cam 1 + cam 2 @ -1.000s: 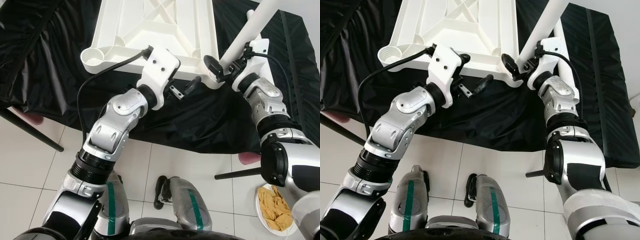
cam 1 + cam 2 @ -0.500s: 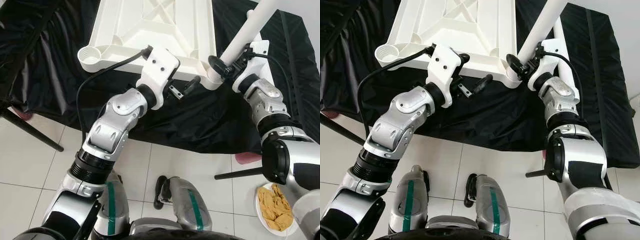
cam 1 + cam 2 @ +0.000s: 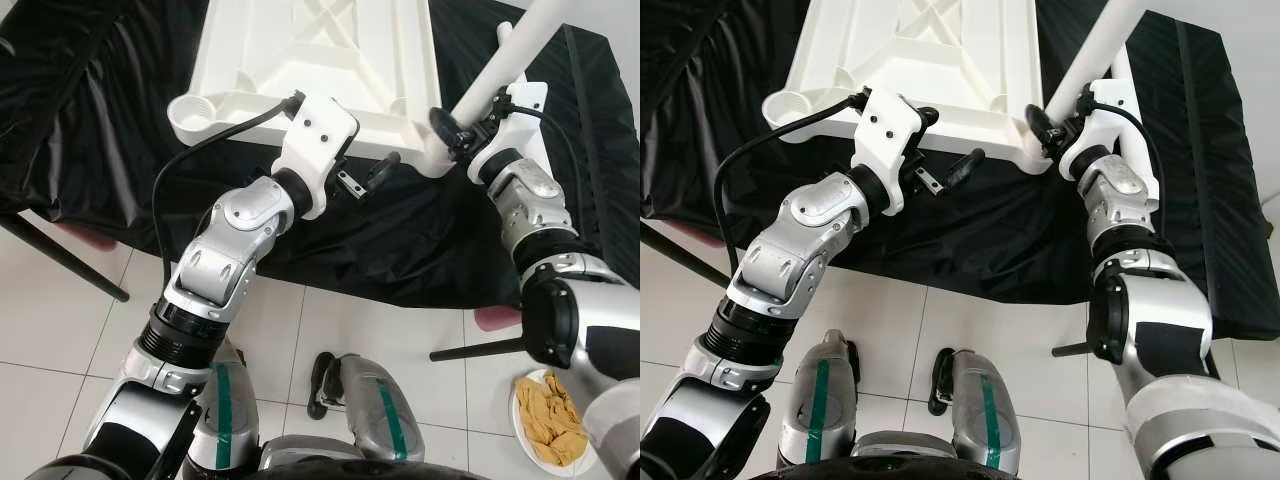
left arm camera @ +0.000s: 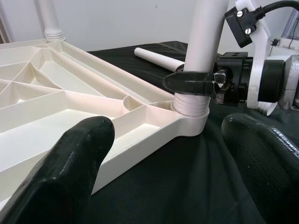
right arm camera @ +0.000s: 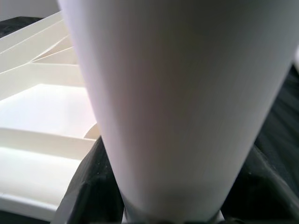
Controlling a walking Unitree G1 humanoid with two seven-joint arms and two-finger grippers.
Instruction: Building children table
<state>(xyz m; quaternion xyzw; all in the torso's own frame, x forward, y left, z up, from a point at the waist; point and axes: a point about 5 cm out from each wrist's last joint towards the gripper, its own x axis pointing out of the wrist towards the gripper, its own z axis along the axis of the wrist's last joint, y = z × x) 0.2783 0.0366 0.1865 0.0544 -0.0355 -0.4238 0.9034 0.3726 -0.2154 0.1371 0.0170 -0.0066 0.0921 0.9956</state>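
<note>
Right gripper (image 3: 452, 128) clamps a white leg (image 3: 498, 72) standing in the tabletop's (image 3: 320, 60) corner socket; left gripper (image 3: 368, 178) hovers open nearby.

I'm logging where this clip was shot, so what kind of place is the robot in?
Probably an indoor room set up as a work area: a white tiled floor, a black cloth spread over a low surface, and an upside-down white tabletop getting a table leg fitted.

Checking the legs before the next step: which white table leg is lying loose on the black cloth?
The short leg behind the right gripper lies flat, unattached; the gripped leg and far leg stand upright in corner sockets.
</note>
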